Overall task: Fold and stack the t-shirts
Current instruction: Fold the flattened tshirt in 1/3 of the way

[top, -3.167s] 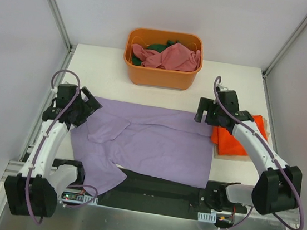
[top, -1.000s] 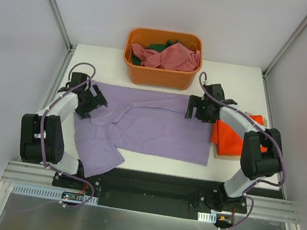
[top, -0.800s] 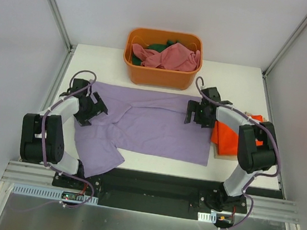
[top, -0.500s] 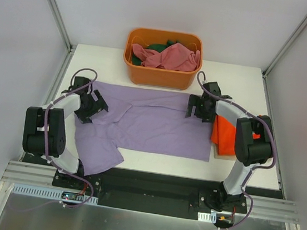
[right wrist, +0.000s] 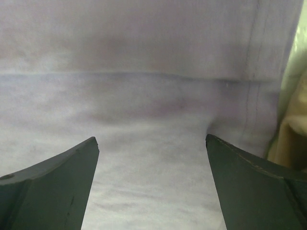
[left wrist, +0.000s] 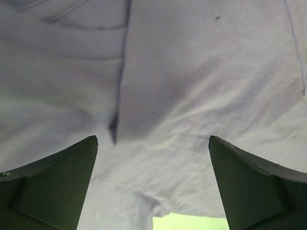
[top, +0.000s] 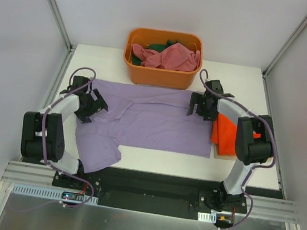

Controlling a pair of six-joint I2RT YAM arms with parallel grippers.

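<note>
top external shows the lavender shirt [top: 157,127] pulled farther back, left fingers [left wrist: 48,187] and right fingers [right wrist: 48,191] apart.

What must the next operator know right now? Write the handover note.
Left gripper: open, low over the lavender t-shirt's left side.
Right gripper: open, low over its far right corner.
Lavender t-shirt: flat on the table, partly folded.
Orange-red t-shirt: apparently folded, at the right.
Pink t-shirt and green t-shirt: in the tub.
Left: fold lavender, stack it, then both tub shirts.
</note>
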